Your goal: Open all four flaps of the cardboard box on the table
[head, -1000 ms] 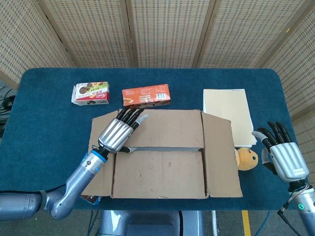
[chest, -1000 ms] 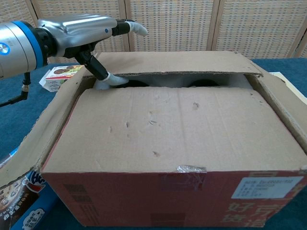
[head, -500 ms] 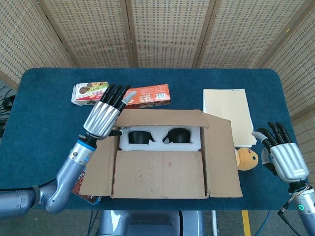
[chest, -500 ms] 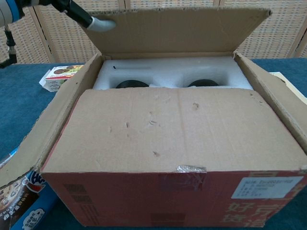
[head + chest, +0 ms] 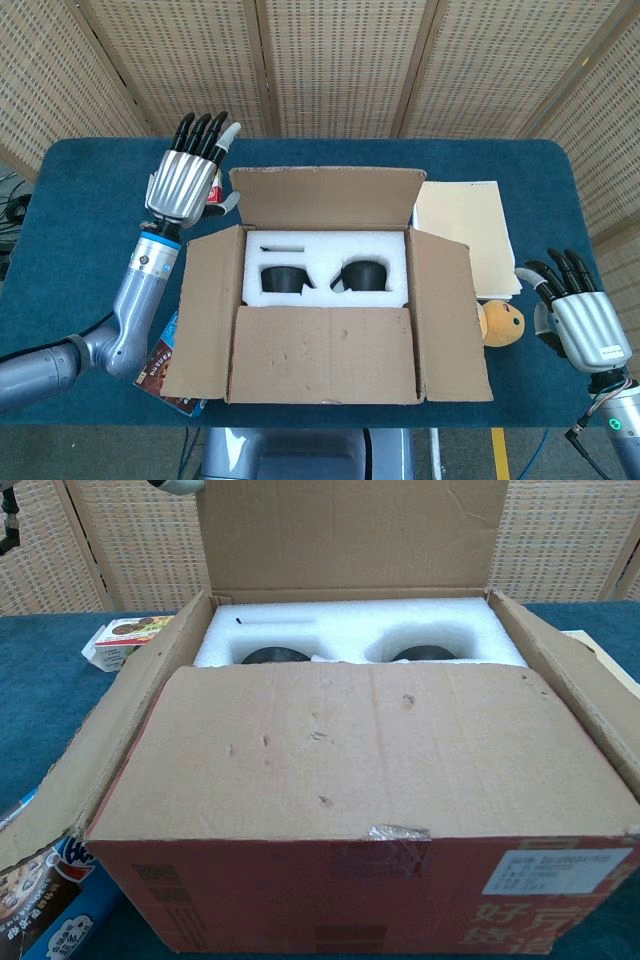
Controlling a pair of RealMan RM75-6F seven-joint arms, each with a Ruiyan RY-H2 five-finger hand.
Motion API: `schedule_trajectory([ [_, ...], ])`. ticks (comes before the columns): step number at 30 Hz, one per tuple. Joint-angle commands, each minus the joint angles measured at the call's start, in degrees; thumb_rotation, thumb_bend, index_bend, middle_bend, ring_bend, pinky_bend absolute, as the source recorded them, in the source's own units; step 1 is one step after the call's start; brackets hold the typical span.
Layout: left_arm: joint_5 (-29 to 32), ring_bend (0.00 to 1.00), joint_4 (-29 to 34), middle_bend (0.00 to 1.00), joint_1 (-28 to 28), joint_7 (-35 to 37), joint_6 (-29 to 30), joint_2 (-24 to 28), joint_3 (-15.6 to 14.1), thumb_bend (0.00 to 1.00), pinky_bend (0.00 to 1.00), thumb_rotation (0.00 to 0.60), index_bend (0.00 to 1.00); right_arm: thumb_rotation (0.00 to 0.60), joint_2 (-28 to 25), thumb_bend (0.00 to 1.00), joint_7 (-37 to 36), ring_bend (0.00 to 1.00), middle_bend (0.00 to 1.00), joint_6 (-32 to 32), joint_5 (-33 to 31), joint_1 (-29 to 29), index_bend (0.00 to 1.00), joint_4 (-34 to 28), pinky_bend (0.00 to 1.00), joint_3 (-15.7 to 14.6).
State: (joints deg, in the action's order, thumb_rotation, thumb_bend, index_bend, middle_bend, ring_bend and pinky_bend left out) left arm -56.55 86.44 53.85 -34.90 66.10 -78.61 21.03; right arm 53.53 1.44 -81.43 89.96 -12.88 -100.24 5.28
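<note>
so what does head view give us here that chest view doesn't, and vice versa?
Head view only: left robot hand raised with fingers spread beside the upright rear flap, right robot hand open past the box's right side, cream pad, small orange toy.

Chest view only: the box's red printed front face with its white label.

Both: cardboard box, near flap still folded over, white foam insert holding two dark round items, and the snack box at far left.
</note>
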Motion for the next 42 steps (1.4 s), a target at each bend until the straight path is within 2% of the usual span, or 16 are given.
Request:
schedule_trajectory([
  [1, 2.3, 0.00, -3.7, 0.00, 1.9, -1.9, -1.3, -1.7, 0.7, 0.28, 0.00, 0.437, 0.03, 0.600, -0.2, 0.81, 0.2, 0.00, 0.20, -0.1, 0.1, 0.1, 0.21, -0.3, 0.00, 0.0],
  [6, 7.0, 0.00, -7.6, 0.00, 3.3, -4.4, -3.2, -3.1, 1.1, 0.28, 0.00, 0.435, 0.03, 0.600, -0.6, 0.81, 0.5, 0.00, 0.20, -0.5, 0.0, 0.5, 0.21, -0.9, 0.00, -0.1],
  [10, 8.9, 0.00, -6.7, 0.00, 2.7, -2.3, -4.0, -2.6, 1.6, 0.27, 0.00, 0.437, 0.03, 0.600, -1.0, 0.81, 0.6, 0.00, 0.20, -1.0, 0.0, 1.0, 0.21, -1.3, 0.00, -0.1],
  [12, 7.9, 0.00, -4.1, 0.00, 1.7, -0.2, -4.2, -1.2, 1.3, 0.27, 0.00, 0.436, 0.05, 0.600, -1.1, 0.81, 0.7, 0.00, 0.20, -1.1, 0.0, 1.1, 0.21, -1.4, 0.00, -0.2],
  [16, 7.4, 0.01, 4.3, 0.02, -1.2, 6.8, -7.2, 3.1, 1.3, 0.27, 0.00, 0.435, 0.25, 0.600, -1.0, 0.81, 0.7, 0.00, 0.20, -1.0, 0.1, 1.0, 0.21, -1.6, 0.00, -0.1],
  [19, 6.2, 0.02, 10.8, 0.05, -3.7, 13.3, -11.5, 7.8, 0.6, 0.28, 0.00, 0.438, 0.28, 0.600, -0.7, 0.81, 0.7, 0.00, 0.20, -0.8, 0.3, 0.8, 0.21, -1.5, 0.00, -0.1],
  [23, 1.3, 0.02, 15.4, 0.06, -6.6, 19.8, -13.4, 11.6, -0.9, 0.28, 0.00, 0.425, 0.34, 0.600, -0.4, 0.81, 0.7, 0.00, 0.20, -0.4, 0.4, 0.7, 0.21, -1.5, 0.00, -0.2],
  [25, -1.2, 0.02, 16.9, 0.06, -7.8, 22.2, -13.9, 12.9, -1.9, 0.23, 0.00, 0.387, 0.38, 0.600, -0.4, 0.81, 0.7, 0.00, 0.20, -0.4, 0.5, 0.7, 0.21, -1.5, 0.00, -0.2],
  [26, -2.3, 0.02, 17.7, 0.06, -8.4, 23.2, -14.2, 13.6, -2.5, 0.22, 0.00, 0.349, 0.39, 0.600, -0.4, 0.81, 0.7, 0.00, 0.20, -0.4, 0.6, 0.7, 0.21, -1.6, 0.00, -0.2],
  [28, -4.8, 0.02, 19.3, 0.06, -9.6, 25.4, -14.8, 15.0, -3.7, 0.19, 0.00, 0.229, 0.42, 0.600, -0.3, 0.81, 0.7, 0.00, 0.20, -0.5, 0.6, 0.7, 0.21, -1.6, 0.00, -0.2],
  [31, -7.3, 0.02, 20.6, 0.06, -10.7, 27.8, -15.6, 16.2, -5.2, 0.17, 0.00, 0.154, 0.43, 0.600, -0.3, 0.81, 0.7, 0.00, 0.20, -0.5, 0.6, 0.8, 0.21, -1.6, 0.00, -0.2],
  [33, -8.7, 0.01, 21.3, 0.06, -11.2, 29.2, -16.3, 16.7, -6.2, 0.16, 0.00, 0.129, 0.43, 0.600, -0.3, 0.81, 0.7, 0.00, 0.20, -0.5, 0.6, 0.8, 0.21, -1.6, 0.00, -0.2],
  [42, -11.8, 0.00, 21.3, 0.06, -11.9, 34.0, -18.5, 16.1, -9.1, 0.12, 0.00, 0.093, 0.43, 0.600, 0.1, 0.81, 0.5, 0.00, 0.20, -0.8, 0.4, 1.2, 0.21, -1.4, 0.00, -0.4],
])
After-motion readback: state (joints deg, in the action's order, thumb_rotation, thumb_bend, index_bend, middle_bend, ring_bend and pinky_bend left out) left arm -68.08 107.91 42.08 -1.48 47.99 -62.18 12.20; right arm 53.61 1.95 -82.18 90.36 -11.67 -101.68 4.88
